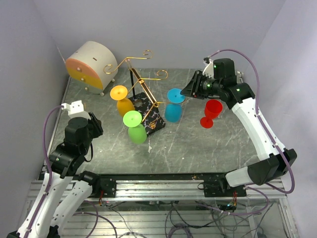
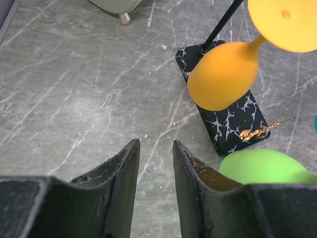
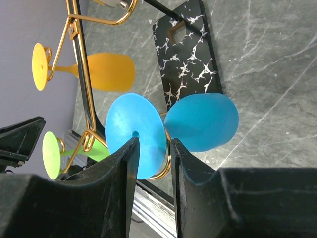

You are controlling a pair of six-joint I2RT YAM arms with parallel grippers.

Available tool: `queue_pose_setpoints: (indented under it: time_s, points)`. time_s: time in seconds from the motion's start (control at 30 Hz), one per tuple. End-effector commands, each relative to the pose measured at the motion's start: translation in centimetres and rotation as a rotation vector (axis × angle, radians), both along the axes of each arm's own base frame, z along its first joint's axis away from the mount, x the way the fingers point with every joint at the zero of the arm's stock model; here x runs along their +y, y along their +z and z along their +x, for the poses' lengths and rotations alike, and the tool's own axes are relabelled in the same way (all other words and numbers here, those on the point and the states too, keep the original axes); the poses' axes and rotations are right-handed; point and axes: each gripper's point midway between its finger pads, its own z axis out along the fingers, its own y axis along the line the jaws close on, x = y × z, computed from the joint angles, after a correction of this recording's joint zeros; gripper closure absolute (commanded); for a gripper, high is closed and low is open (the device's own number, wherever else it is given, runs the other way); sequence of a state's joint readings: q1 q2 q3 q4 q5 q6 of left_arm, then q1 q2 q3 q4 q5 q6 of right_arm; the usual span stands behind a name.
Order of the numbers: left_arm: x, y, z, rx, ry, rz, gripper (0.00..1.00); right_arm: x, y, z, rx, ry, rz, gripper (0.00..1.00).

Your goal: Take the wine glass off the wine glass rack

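Observation:
The wine glass rack [image 1: 148, 101] is gold wire on a black post with a black marble base [image 1: 151, 116]. Three glasses hang upside down from its arms: orange [image 1: 124, 105], green [image 1: 136, 133] and blue [image 1: 173, 112]. A red wine glass [image 1: 212, 110] stands on the table, right of the rack. My right gripper [image 1: 189, 90] is partly open, right next to the blue glass's foot [image 3: 133, 131]; its fingers [image 3: 124, 168] frame the foot and gold hook. The blue bowl [image 3: 203, 121] hangs beyond. My left gripper [image 2: 156, 148] is partly open and empty, low over the table, left of the base [image 2: 233, 119].
A round beige-and-orange drawer box [image 1: 91, 67] stands at the back left. Purple walls close in the table on three sides. The metal rail with the arm bases [image 1: 158, 186] runs along the near edge.

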State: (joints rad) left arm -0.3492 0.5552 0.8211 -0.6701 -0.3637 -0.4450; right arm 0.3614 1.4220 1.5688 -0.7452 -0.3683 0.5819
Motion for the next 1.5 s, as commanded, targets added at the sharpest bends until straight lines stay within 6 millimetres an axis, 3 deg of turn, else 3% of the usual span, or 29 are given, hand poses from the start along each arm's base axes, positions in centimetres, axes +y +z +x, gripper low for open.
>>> queue_pose_setpoints:
  time_s: [0.0, 0.47, 0.97, 1.47]
  points:
    - [0.3, 0.3, 0.4, -0.021, 0.024, -0.002, 0.56, 1.2, 1.9, -0.3, -0.053, 0.037, 0.023, 0.69]
    - [0.3, 0.4, 0.4, -0.024, 0.021, -0.003, 0.56, 0.7, 0.7, 0.4, -0.034, 0.002, -0.021, 0.69]
    - [0.3, 0.3, 0.4, -0.019, 0.023, 0.001, 0.56, 2.1, 2.7, -1.2, -0.056, 0.079, 0.083, 0.71]
    - [0.3, 0.3, 0.4, -0.021, 0.021, 0.001, 0.56, 2.3, 1.4, -1.3, -0.024, 0.083, 0.082, 0.80]
